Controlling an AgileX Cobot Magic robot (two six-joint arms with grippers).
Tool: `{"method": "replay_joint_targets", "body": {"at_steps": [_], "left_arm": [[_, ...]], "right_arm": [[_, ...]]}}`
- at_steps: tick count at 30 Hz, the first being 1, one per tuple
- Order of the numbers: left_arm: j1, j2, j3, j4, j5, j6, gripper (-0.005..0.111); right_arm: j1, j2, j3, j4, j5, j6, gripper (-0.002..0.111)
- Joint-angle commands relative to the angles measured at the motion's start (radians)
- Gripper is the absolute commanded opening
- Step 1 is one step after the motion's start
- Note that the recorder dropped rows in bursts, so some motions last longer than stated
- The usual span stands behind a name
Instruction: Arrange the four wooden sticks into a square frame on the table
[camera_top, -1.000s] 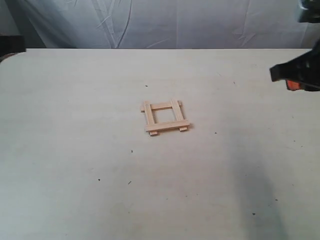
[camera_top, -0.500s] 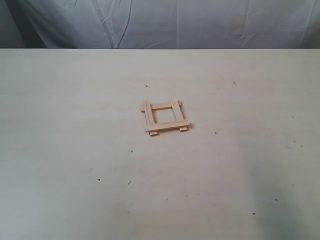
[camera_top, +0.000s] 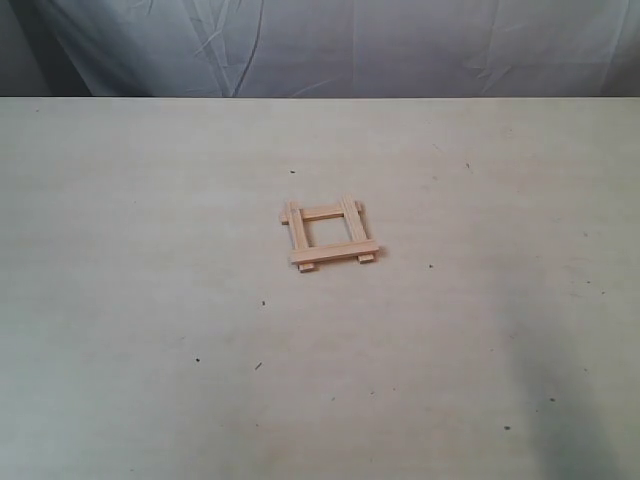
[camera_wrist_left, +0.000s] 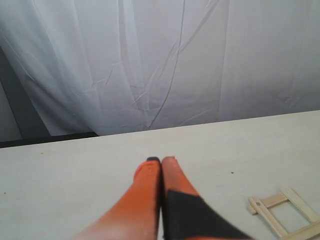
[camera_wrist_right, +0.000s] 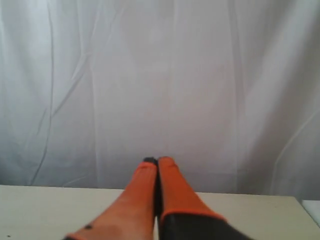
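The four wooden sticks lie overlapped as a small square frame (camera_top: 330, 237) near the middle of the table (camera_top: 150, 300), their ends sticking out a little at the corners. Part of the same frame (camera_wrist_left: 285, 212) shows in the left wrist view, with a small hole near one stick's end. My left gripper (camera_wrist_left: 161, 160) is shut with nothing in it, held above the table well away from the frame. My right gripper (camera_wrist_right: 157, 160) is also shut and empty, pointing at the backdrop. Neither gripper appears in the exterior view.
A creased white cloth backdrop (camera_top: 350, 45) hangs behind the table's far edge. Small dark specks dot the tabletop. A dark strip (camera_wrist_left: 45, 139) runs along the far edge in the left wrist view.
The right gripper, seen at the right edge of the exterior view a second ago, has left that view. The frame has not moved.
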Motion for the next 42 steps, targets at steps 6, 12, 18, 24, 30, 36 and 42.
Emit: {"method": "replay_joint_targets", "body": {"at_steps": [6, 12, 18, 24, 30, 36, 42], "left_arm": [[-0.001, -0.005, 0.002, 0.006, -0.001, -0.001, 0.000], [-0.001, -0.005, 0.002, 0.006, -0.001, -0.001, 0.000], [-0.001, -0.005, 0.002, 0.006, -0.001, -0.001, 0.000], [-0.001, -0.005, 0.002, 0.006, -0.003, -0.001, 0.000], [-0.001, -0.005, 0.002, 0.006, -0.003, -0.001, 0.000], [-0.001, -0.005, 0.002, 0.006, -0.003, -0.001, 0.000], [-0.001, -0.005, 0.002, 0.040, -0.003, -0.001, 0.000]], "right_arm": [[-0.068, -0.057, 0.074, -0.007, 0.163, 0.002, 0.000], [-0.068, -0.186, 0.190, -0.104, 0.178, 0.094, 0.000], [-0.068, -0.262, 0.329, -0.165, 0.180, 0.189, 0.000], [-0.068, -0.262, 0.353, -0.173, 0.218, 0.191, 0.000], [-0.068, -0.262, 0.353, -0.170, 0.216, 0.193, 0.000], [-0.068, -0.262, 0.353, -0.170, 0.216, 0.193, 0.000], [-0.068, -0.262, 0.353, -0.170, 0.216, 0.193, 0.000]]}}
